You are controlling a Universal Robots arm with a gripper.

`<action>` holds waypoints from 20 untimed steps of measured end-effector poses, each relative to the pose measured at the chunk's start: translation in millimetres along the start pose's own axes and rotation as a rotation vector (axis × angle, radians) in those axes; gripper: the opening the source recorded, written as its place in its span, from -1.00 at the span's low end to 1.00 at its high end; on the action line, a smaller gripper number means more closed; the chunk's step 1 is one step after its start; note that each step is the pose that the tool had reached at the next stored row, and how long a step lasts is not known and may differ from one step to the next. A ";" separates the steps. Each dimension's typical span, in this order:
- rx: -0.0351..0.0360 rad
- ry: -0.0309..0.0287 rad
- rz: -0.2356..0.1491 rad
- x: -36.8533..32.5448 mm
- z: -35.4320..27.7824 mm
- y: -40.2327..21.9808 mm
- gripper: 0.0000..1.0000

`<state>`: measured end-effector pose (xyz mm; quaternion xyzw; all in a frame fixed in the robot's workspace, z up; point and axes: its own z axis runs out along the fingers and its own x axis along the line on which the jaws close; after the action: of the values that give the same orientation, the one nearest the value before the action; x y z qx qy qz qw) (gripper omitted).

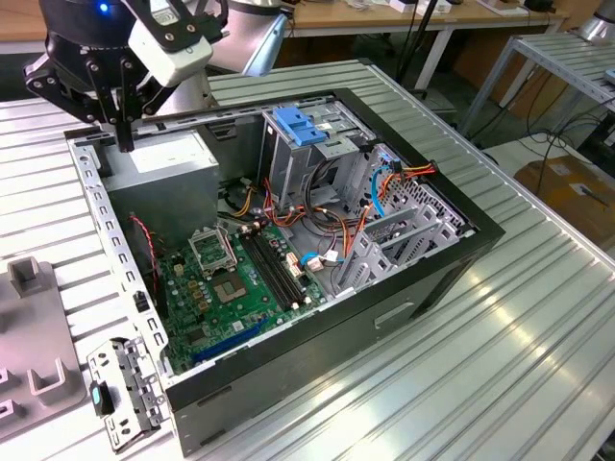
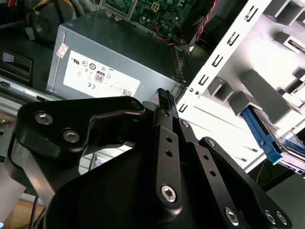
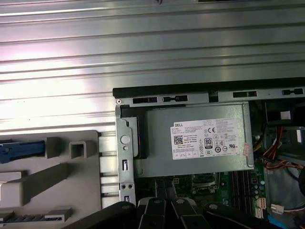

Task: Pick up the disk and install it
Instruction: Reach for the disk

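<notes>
Disk (image 3: 21, 149) sitting in grey fixture (image 3: 57, 181) beside open computer case (image 1: 423, 288), blue edge running parallel to case's black rim, end direction cannot be told | gripper (image 1: 125, 144) hovering over power supply (image 3: 200, 143), jaws appearing closed, gripping nothing | ribbed aluminium table (image 1: 500, 384) bearing everything; workbenches (image 1: 432, 14) standing behind.

Grey power supply (image 2: 114, 59) near gripper (image 2: 164, 98); disk (image 2: 265, 137), apparently, well apart

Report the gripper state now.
Gripper: shut, holding nothing, near the grey metal power supply box.
</notes>
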<state>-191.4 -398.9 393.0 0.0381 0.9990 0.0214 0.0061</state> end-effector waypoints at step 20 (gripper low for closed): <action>0.0008 0.0125 0.000 26.5 0.1 -2.1 -0.79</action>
<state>-218.0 -398.9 392.5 0.0381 0.9990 0.0213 -0.0002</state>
